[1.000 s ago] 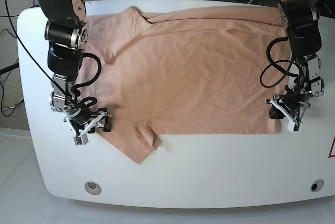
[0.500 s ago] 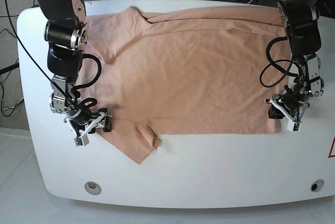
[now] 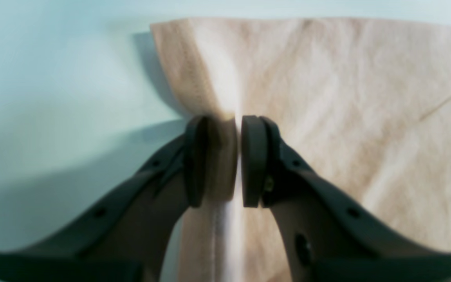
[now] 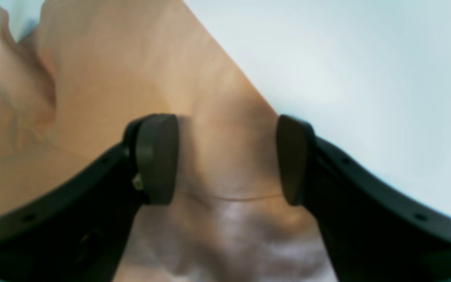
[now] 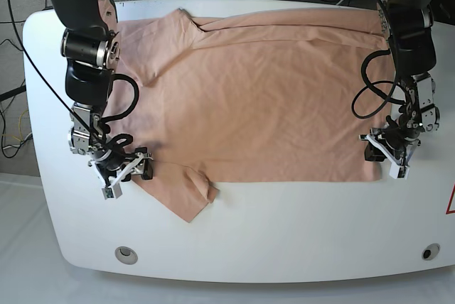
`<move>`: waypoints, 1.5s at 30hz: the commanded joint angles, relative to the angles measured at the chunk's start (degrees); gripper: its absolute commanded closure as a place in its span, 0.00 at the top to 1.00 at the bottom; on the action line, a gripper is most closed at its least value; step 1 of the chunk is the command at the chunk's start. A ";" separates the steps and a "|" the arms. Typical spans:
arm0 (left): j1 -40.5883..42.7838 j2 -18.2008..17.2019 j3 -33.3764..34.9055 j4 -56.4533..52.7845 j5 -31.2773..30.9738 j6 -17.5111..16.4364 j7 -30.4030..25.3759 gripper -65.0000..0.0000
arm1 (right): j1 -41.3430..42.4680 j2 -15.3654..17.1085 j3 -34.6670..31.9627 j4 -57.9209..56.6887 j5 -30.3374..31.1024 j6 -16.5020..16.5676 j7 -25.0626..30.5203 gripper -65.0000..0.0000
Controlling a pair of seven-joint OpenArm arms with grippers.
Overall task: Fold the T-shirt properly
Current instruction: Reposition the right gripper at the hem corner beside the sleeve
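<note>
The peach T-shirt (image 5: 256,91) lies spread flat across the white table (image 5: 284,233), neck end toward the base view's left. My left gripper (image 5: 389,156) is at the shirt's front hem corner on the right. In the left wrist view its pads are shut (image 3: 238,156) on a raised ridge of hem cloth (image 3: 327,98). At the front sleeve on the left sits my right gripper (image 5: 126,169). There its jaws stand wide open (image 4: 227,156), straddling sleeve cloth (image 4: 112,78) that lies loose between the two pads.
The front sleeve tip (image 5: 188,212) points toward the table's front edge. Two round holes (image 5: 126,253) (image 5: 426,251) sit near the front corners. Cables and stands crowd the floor behind the table. Both arms' black links rise over the shirt's left and right ends.
</note>
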 commanded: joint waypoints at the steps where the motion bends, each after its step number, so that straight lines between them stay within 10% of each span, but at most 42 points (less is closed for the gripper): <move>1: -0.96 -0.81 -0.13 0.80 -0.08 0.06 0.43 0.20 | 1.22 0.54 0.14 1.00 0.15 0.34 -0.37 0.59; 45: 6.92 0.74 0.27 16.82 0.11 0.18 0.90 0.10 | -9.81 -2.61 2.68 17.18 0.02 0.00 -10.83 0.53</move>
